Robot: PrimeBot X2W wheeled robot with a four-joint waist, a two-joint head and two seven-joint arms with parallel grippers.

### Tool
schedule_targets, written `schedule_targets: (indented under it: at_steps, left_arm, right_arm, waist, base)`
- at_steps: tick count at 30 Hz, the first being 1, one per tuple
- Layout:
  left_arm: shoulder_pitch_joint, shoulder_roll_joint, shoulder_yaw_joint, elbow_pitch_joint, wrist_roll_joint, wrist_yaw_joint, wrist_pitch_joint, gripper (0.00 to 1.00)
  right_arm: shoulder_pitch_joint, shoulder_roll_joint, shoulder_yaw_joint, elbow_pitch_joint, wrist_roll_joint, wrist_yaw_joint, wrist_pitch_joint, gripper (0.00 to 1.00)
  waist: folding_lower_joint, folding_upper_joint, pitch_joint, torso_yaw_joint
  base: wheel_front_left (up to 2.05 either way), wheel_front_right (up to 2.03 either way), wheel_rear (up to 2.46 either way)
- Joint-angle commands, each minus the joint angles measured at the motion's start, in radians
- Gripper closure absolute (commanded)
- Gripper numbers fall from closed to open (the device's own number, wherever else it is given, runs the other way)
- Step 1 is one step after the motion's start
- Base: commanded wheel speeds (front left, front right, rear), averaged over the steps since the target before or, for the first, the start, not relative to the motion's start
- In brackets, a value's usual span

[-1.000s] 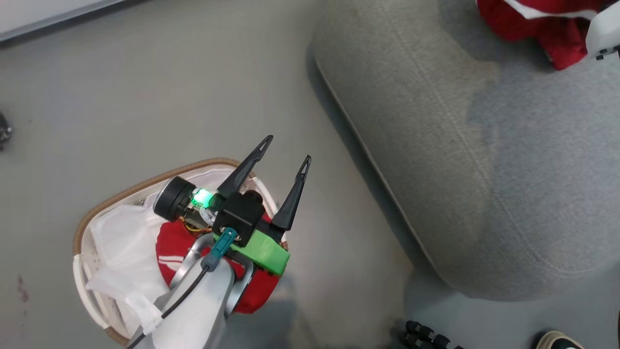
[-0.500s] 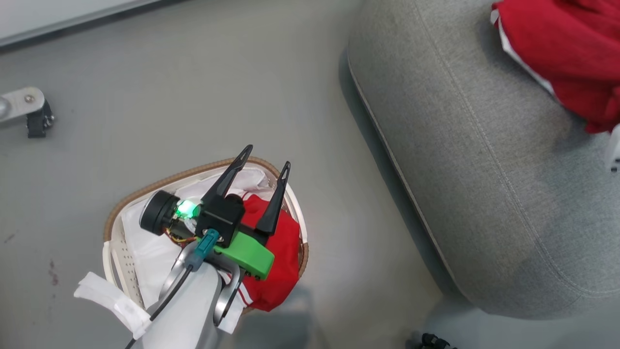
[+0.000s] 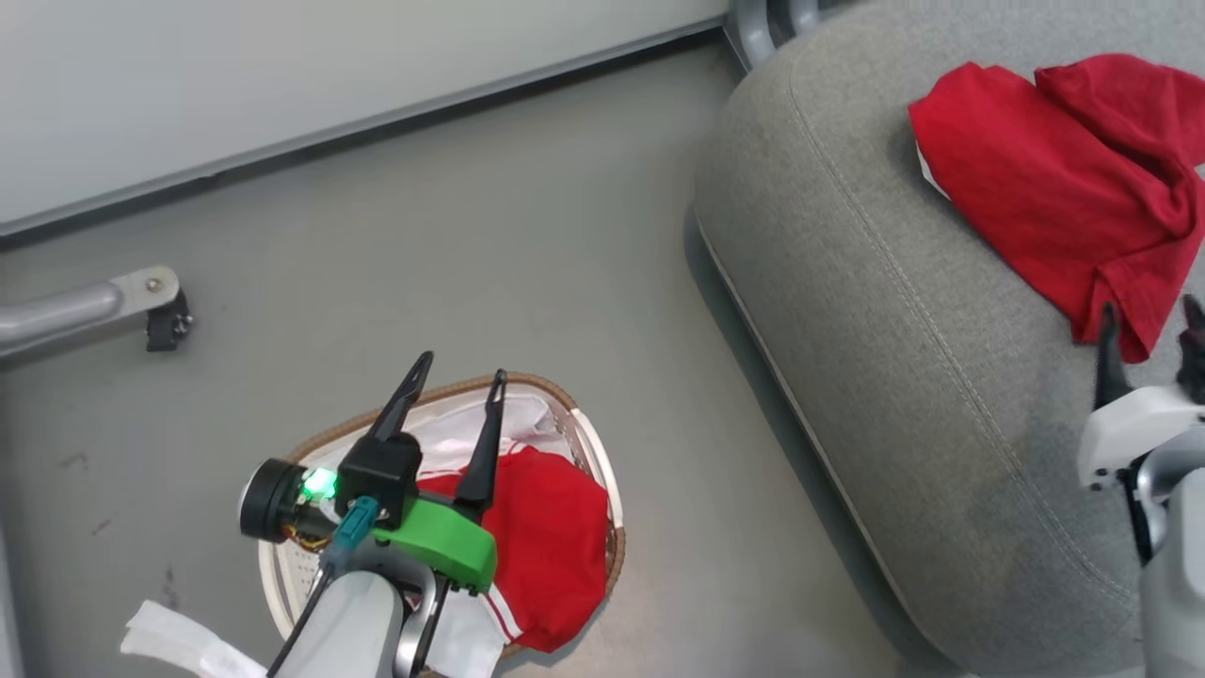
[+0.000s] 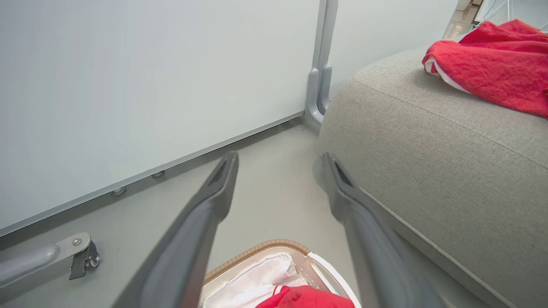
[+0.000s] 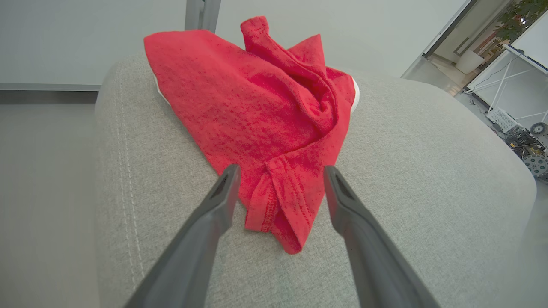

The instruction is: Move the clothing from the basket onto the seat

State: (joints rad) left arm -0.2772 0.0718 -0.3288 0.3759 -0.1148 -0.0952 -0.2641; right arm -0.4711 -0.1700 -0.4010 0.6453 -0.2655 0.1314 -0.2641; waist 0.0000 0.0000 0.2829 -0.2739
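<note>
One red garment [image 3: 1045, 188] lies crumpled on the grey seat [image 3: 875, 320]; it also shows in the right wrist view [image 5: 257, 107] and the left wrist view [image 4: 492, 64]. My right gripper [image 3: 1150, 311] is open just short of it, its fingers either side of the garment's hem [image 5: 281, 171] without gripping it. The other red garment [image 3: 555, 556], with striped trim, lies in the white basket [image 3: 527, 381] on the floor. My left gripper [image 3: 461, 369] hovers open and empty over the basket's far rim [image 4: 274, 244], pointing at the wall [image 4: 280, 158].
A white liner sheet [image 3: 471, 424] fills the basket, and a white part of the red garment in it [image 3: 179, 640] hangs over the near side. A metal leg with a caster [image 3: 151, 301] stands on the floor at left. A pale wall panel [image 3: 282, 75] and its post [image 3: 763, 19] close off the back.
My right gripper has opened and let go of the red garment, which now lies on the seat. The head camera has swung, shifting the whole picture. The left gripper stays open over the basket.
</note>
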Motion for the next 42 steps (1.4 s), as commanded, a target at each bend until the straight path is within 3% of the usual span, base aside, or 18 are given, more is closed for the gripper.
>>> schedule_targets:
  at_steps: [1, 17, 27, 35, 42]
  left_arm:
    - [0.023, -0.003, 0.019, -0.001, -0.005, 0.009, -0.001, 0.0]
    - [0.1, -0.015, 0.26, 0.006, -0.025, 0.054, -0.001, 0.0]
    - [0.152, -0.019, 0.381, 0.018, -0.018, 0.039, -0.001, 0.0]
    - [0.135, -0.021, 0.366, 0.08, -0.045, 0.007, -0.001, 0.0]
    - [0.021, -0.02, 0.272, 0.221, -0.102, -0.018, -0.001, 0.0]
  right_arm:
    - [0.024, 0.013, 0.026, -0.018, 0.025, -0.001, -0.001, 0.0]
    - [0.079, 0.105, 0.351, -0.17, 0.258, -0.001, -0.001, 0.0]
    - [0.131, 0.117, 0.429, -0.187, 0.324, -0.001, -0.001, 0.0]
    - [0.124, 0.117, 0.452, -0.192, 0.334, -0.001, -0.001, 0.0]
    - [0.066, 0.117, 0.475, -0.217, 0.36, -0.001, -0.001, 0.0]
  waist:
    - [0.0, 0.0, -0.045, 0.041]
    - [0.0, 0.0, -0.089, 0.206]
    - [0.0, 0.0, -0.115, 0.246]
    - [0.0, 0.0, -0.079, 0.236]
    - [0.0, 0.0, 0.05, 0.192]
  base:
    - [0.0, 0.0, 0.0]
    - [0.0, 0.0, 0.0]
    - [0.0, 0.0, 0.0]
    - [0.0, 0.0, 0.0]
    - [0.0, 0.0, 0.0]
